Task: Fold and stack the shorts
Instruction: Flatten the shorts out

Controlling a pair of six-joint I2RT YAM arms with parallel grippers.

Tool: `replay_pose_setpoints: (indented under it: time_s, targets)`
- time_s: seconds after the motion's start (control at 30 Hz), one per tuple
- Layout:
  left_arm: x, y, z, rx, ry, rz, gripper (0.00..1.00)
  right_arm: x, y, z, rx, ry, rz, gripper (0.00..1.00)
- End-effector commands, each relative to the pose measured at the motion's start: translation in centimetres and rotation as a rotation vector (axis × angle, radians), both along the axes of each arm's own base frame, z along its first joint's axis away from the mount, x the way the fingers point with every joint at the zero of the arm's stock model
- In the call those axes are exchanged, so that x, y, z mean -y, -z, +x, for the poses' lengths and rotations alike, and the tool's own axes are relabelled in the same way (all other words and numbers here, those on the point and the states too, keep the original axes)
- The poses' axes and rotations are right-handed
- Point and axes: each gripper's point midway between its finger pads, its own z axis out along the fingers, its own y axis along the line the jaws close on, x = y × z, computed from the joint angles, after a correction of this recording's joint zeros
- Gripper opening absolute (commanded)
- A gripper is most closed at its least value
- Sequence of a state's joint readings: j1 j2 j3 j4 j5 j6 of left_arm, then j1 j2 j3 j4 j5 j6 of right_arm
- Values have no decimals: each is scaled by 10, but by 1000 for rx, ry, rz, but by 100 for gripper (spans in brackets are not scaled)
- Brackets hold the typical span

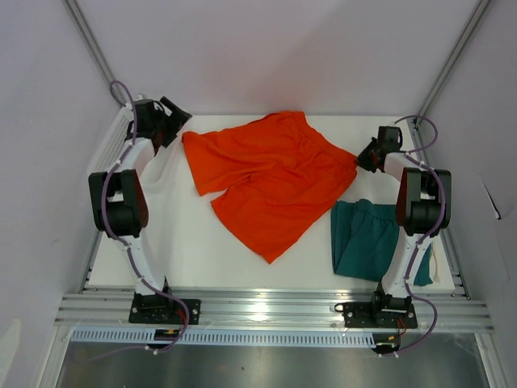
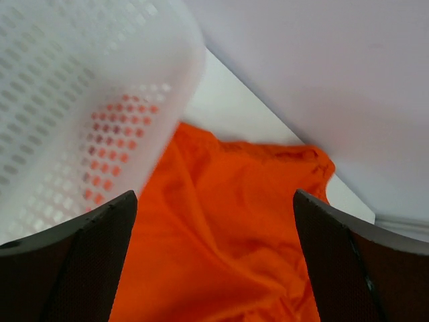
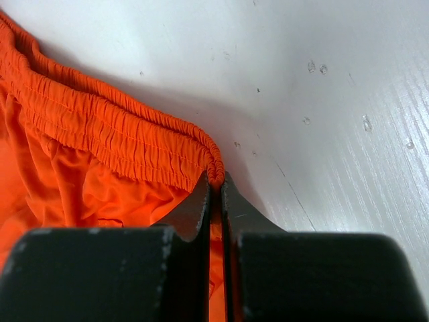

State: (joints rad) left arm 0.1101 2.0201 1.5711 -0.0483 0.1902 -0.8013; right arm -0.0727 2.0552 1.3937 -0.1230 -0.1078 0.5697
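Observation:
The orange shorts [image 1: 271, 182] lie spread across the middle of the white table, waistband toward the right. My right gripper [image 1: 361, 159] is shut on the corner of their gathered waistband [image 3: 216, 171], the fabric pinched between its fingers. My left gripper [image 1: 176, 121] hovers at the far left over the shorts' left edge, jaws wide open with orange cloth [image 2: 221, 235] below and nothing between them. The dark teal-green shorts [image 1: 367, 238] lie crumpled at the right near the right arm.
A white mesh basket [image 2: 74, 107] stands close to the left gripper at the table's far left edge [image 1: 113, 141]. Walls enclose the table at the back and sides. An aluminium rail [image 1: 266, 307] runs along the near edge.

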Motion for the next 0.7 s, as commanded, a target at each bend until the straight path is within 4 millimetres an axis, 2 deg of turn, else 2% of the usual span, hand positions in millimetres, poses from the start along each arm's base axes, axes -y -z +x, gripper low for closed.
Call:
replay_pose_setpoints:
  time_s: [0.0,0.03,0.07,0.1,0.13,0.17,0.2,0.23,0.27,0.3,0.33,0.37,0.4,0.43,0.47,0.5,0.53,0.6,0.63,0.67]
  targets:
    - [44,-54,-41,21,94,55,99,-2,-8,0,22,-15,27,0]
    - [50,-69,-52,36,93,63,99,-3,-8,-1,24,-22,32,0]
    - [76,-73,-62,36,132,70,99,-4,-9,-3,24,-25,36,0]
    - [82,-51,-78,-17,123,81,99,-7,-7,-6,20,-31,44,0]
    - [106,-67,-96,5,154,82,99,-9,-7,-7,20,-36,53,0]
    - [115,-70,-106,9,155,83,99,-10,-6,-9,14,-38,58,0]
    - [123,-35,-130,-63,164,93,99,-11,-6,-10,11,-39,58,0]
    - [143,-40,-140,-35,186,84,99,-11,-5,-12,8,-42,60,0]
    - [147,-57,-151,11,182,76,98,-11,-4,-13,7,-45,62,0]
    - [149,-26,-172,-49,182,78,98,-12,-5,-13,12,-49,61,0]
    - [162,-31,-181,-21,211,62,97,-13,-5,-14,14,-54,61,0]
    - [167,-46,-190,25,227,42,97,-13,-6,-14,17,-54,63,0]
    - [170,-24,-209,-20,247,44,95,-13,-8,-13,33,-56,62,0]
    - [182,-25,-220,-10,276,51,94,-14,-8,-14,37,-59,65,0]
    - [186,-35,-232,15,294,54,94,-15,-11,-14,46,-60,67,0]
    - [187,-22,-247,-17,311,80,93,-15,-10,-14,46,-60,67,0]
    - [199,-21,-261,-15,336,108,93,-15,-10,-15,45,-60,67,0]
    - [202,-11,-288,-42,365,127,93,-13,-9,-15,41,-52,63,0]
    - [214,-9,-304,-48,407,129,93,-13,-8,-17,38,-49,65,0]
    - [214,4,-318,-74,423,127,92,-13,-9,-16,42,-48,66,0]
